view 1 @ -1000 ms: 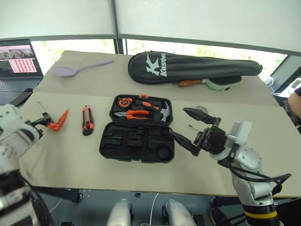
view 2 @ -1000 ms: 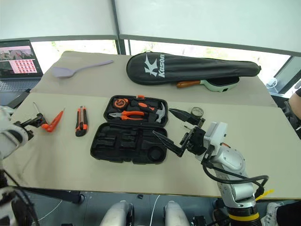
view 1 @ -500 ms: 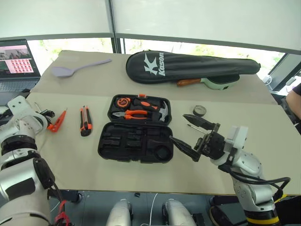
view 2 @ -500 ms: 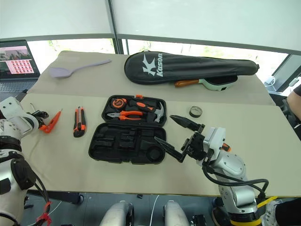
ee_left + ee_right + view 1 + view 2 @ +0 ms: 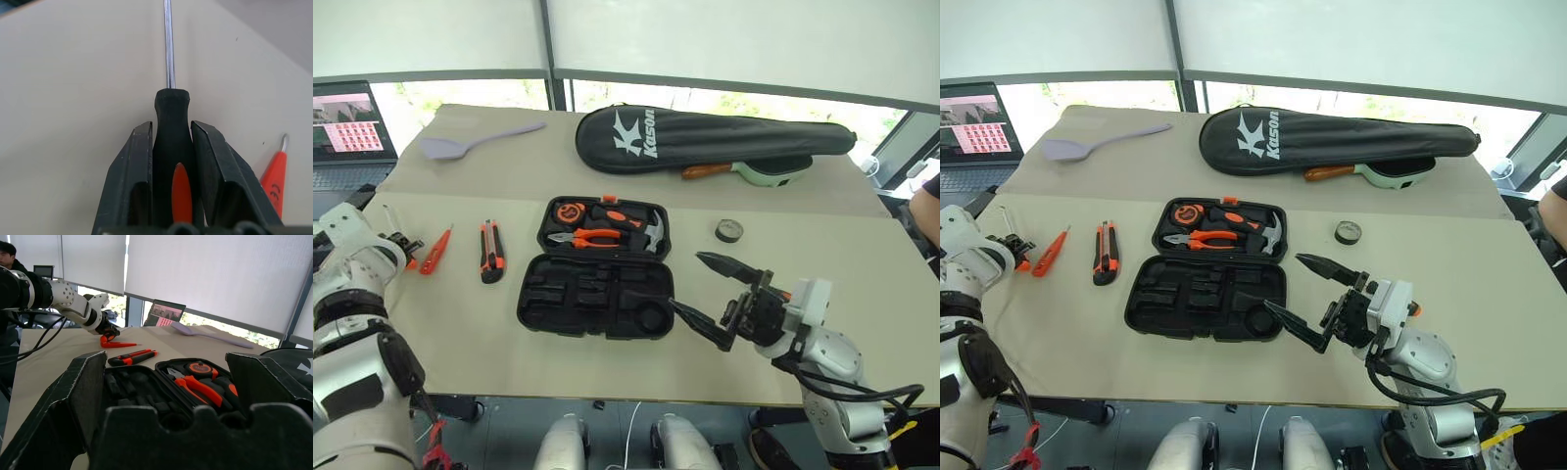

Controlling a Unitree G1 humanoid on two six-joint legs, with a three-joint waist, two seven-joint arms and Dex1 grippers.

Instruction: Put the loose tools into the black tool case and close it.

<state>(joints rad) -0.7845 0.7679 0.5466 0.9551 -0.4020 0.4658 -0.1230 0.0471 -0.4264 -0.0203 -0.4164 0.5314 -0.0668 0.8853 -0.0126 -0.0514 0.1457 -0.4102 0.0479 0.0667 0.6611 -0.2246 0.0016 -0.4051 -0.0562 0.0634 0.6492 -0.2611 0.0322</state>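
A: Nearest first. The right gripper (image 5: 1317, 299) is held with its two black fingers spread wide and nothing between them, just off the near right corner of the black hard-plastic hinged tool case (image 5: 1206, 299). It is judged to be kept there for the later closing of the lid.

B: And the left gripper (image 5: 171, 176)?

A: Its fingers are closed on the black-and-orange-handled screwdriver (image 5: 172, 147), the steel shaft pointing away over the beige table (image 5: 1449, 264). A pick-up at the far left edge is judged to be in hand.

B: Remaining loose tools?

A: The slim orange tester pen (image 5: 1051, 252) lies just beside that gripper; the orange-and-black utility knife (image 5: 1103, 254) is placed between pen and case. The small dark tape roll (image 5: 1348, 232) is set apart, right of the case.

B: Contents of the case?

A: The case lies open. The near half's moulded recesses are seen unfilled; the far half holds the orange-handled pliers (image 5: 1197, 240) and steel hammer (image 5: 1271, 235). Beyond, the long black racket bag (image 5: 1332, 142) and lilac spatula (image 5: 1097, 144) are left untouched.
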